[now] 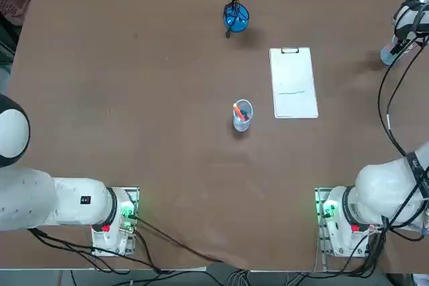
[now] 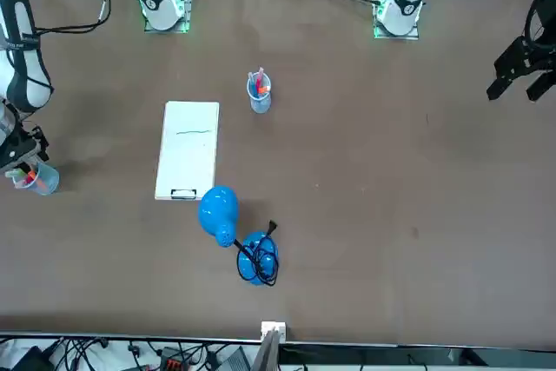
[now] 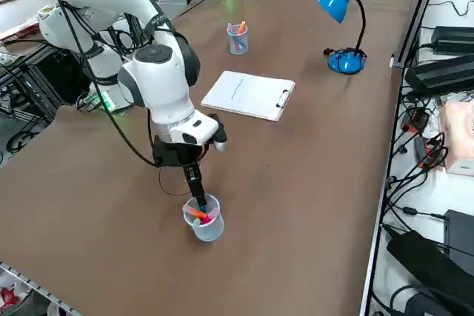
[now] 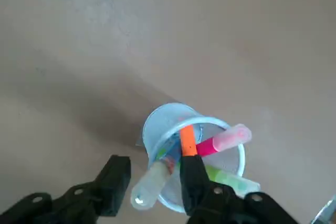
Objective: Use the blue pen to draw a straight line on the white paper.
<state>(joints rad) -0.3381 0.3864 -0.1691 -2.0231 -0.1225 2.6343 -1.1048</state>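
Even bright overhead light; soft shadows; wrist view slightly blurred.

Top view: overhead, looking straight down on the whole table (image 1: 134, 98), arm bases at the near edge. Front view: high, from the opposite edge, facing the bases. Right side view: raised, diagonal, nearer. Wrist view: close above a clear cup (image 4: 194, 150). The first three share the white paper (image 1: 293, 83).
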